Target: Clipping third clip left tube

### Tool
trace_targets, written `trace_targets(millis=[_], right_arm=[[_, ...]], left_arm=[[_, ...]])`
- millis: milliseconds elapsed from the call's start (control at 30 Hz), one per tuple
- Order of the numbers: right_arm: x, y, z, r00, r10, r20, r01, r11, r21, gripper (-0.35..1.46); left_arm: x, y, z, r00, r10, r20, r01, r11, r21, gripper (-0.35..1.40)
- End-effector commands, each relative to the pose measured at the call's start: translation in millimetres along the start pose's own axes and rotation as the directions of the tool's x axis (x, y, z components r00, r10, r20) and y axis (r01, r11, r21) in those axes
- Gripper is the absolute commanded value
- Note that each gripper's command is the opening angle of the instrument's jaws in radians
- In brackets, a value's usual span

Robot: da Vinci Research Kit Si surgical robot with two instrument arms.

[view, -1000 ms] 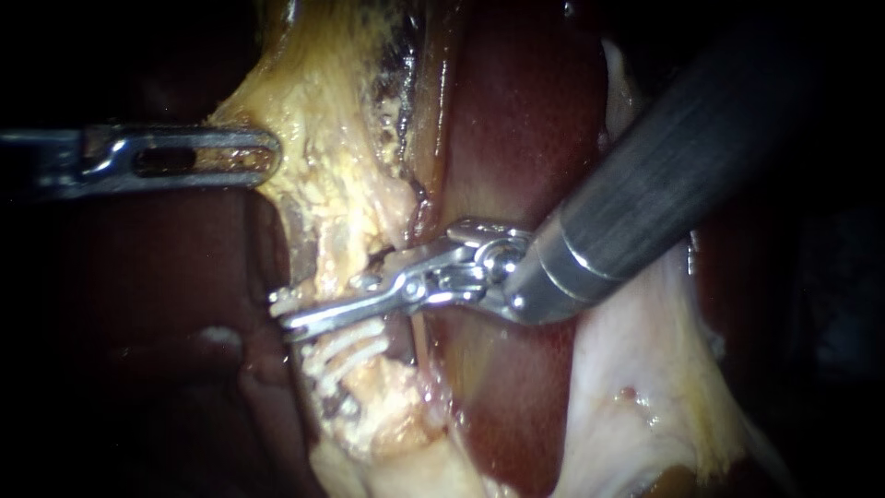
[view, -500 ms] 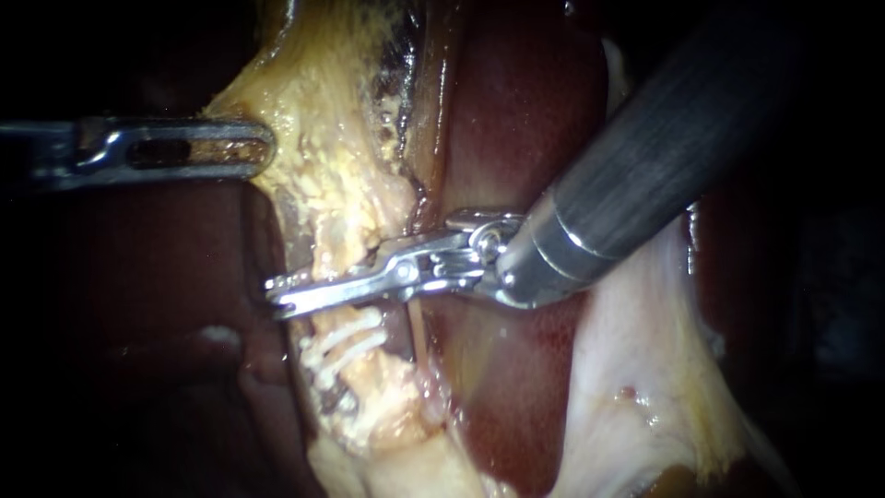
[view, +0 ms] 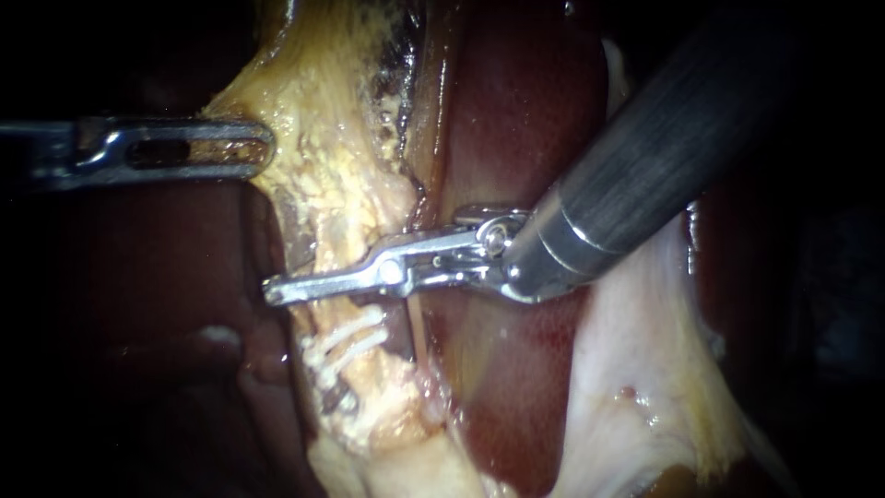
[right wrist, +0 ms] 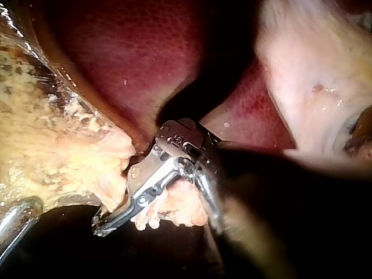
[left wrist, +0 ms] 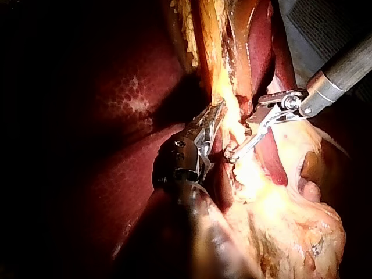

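The left tube (view: 324, 214), a yellowish, fat-coated strand, runs upright; two white clips (view: 350, 337) cross it side by side, low down.

Two tools (view: 263, 148) (view: 274, 293), two clips (view: 358, 322) (view: 355, 348), one tube (view: 330, 247).

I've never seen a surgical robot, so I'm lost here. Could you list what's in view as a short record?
Left instrument: jaws shut on yellowish tissue
Right instrument: jaws shut across the tube
Clips: two white ones on the tube, just below the right instrument's jaws
Background: dark red liver
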Motion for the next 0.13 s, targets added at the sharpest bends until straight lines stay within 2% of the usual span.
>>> trace_targets(millis=[33,133], right_arm=[[0.0,-0.1,0.1,1.000,0.000,0.001,0.000,1.000,0.001,-0.35],[-0.1,-0.1,0.0,1.000,0.000,0.001,0.000,1.000,0.001,-0.35]], left_arm=[[0.0,0.0,0.0,1.0000,0.000,0.000,0.000,1.000,0.000,-0.35],[-0.1,0.0,0.0,1.0000,0.000,0.000,0.000,1.000,0.000,-0.35]])
